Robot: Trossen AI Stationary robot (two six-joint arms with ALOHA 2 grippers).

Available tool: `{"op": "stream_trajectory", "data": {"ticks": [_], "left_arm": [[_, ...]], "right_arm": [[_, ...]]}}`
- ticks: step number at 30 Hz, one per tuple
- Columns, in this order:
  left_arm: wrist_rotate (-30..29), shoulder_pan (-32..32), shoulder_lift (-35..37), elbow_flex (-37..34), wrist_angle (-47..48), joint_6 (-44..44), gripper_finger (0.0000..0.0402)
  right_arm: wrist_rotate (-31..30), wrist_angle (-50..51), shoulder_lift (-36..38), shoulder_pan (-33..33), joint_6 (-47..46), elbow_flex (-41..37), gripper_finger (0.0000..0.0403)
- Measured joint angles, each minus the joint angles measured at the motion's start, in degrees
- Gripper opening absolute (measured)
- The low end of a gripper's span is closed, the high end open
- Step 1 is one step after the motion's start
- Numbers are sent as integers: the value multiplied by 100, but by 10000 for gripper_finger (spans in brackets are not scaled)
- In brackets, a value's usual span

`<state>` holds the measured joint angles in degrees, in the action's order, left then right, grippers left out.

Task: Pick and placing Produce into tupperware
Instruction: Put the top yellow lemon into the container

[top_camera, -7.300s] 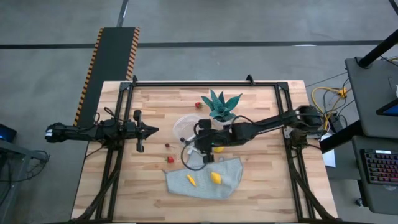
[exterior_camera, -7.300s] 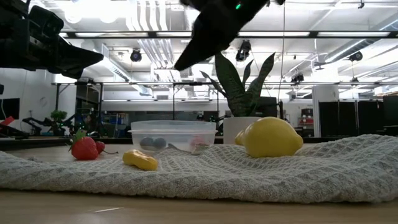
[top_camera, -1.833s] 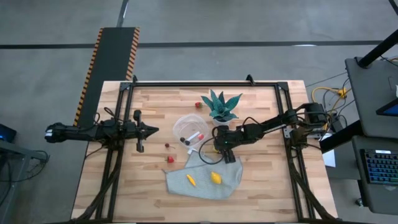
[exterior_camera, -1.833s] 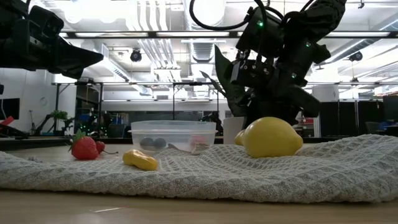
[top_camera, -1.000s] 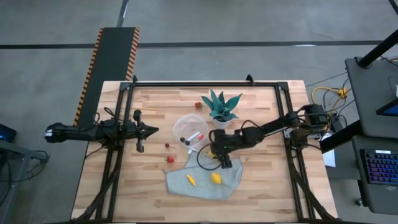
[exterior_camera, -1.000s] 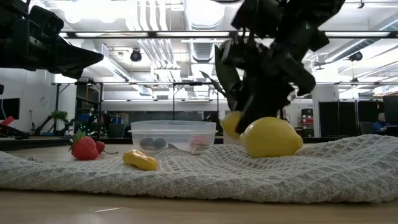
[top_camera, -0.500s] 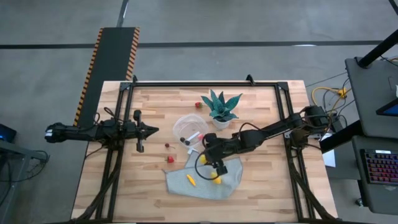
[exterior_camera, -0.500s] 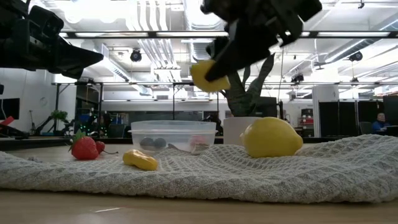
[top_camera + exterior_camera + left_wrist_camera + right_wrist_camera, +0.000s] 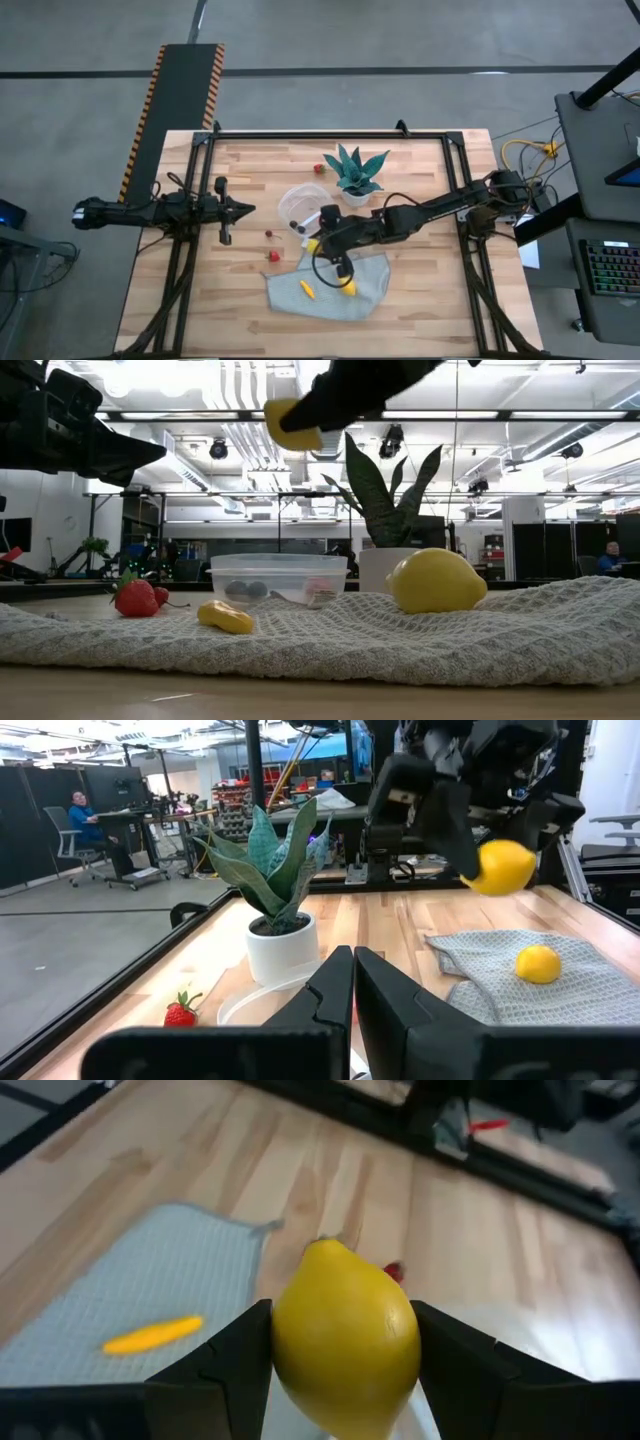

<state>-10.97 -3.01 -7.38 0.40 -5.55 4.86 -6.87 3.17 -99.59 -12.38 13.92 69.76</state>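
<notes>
Both arms are dark, near-black and slender — built of jointed segments, with black cables looping loosely along the right arm (image 9: 430,210) just behind its gripper. The left arm (image 9: 150,210) ends in a short crossbar behind a tapering, pointed tip. The left gripper's fingers (image 9: 330,985) are matte black, flat-sided and wedge-shaped; the right gripper's fingers (image 9: 235,1355) are the same matte black — broad, angular pads.

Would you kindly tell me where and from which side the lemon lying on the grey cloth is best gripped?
Probably from straight above, closing across the short middle of the lemon: it lies on its side on the grey cloth, oval, its top uncovered and nothing touching it.
</notes>
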Motion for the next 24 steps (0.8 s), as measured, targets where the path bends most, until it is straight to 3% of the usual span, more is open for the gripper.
{"op": "stream_trajectory", "data": {"ticks": [9, 24], "left_arm": [[-1, 0, -2, 0, 0, 0, 0], [0, -1, 2, 0, 0, 0, 0]], "right_arm": [[-231, -605, -227, 201, 317, 35, 198], [-225, 57, -1241, 945, 165, 975, 198]]}}
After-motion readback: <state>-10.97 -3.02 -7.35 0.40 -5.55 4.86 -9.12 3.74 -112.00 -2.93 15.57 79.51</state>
